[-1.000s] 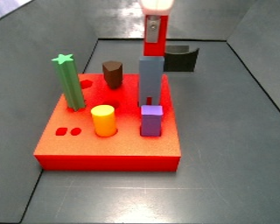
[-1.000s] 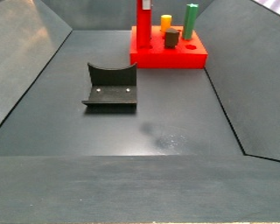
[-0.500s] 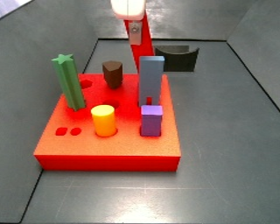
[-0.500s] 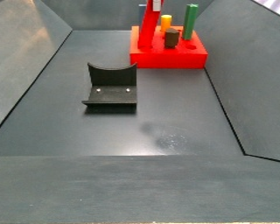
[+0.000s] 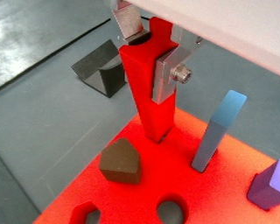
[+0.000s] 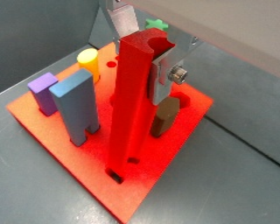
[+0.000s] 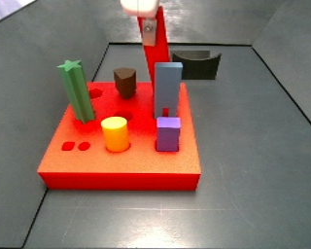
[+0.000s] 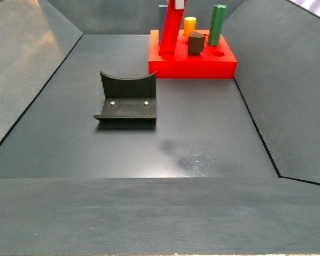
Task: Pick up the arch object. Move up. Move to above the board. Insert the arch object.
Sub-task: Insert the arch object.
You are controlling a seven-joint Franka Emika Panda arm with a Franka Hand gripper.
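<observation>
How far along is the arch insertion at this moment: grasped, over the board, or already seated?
Done: the arch object is picked up, clamped near its top in the end effector, and carried over the board. In hand: it is tilted, its lower end down at the board's surface near a small slot. Left: whether it is seated is unclear; it has not been released.

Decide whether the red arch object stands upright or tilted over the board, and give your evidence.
Tilted. In a side view the arch object leans, its top in the gripper, its lower end on the board behind the blue pillar.
</observation>
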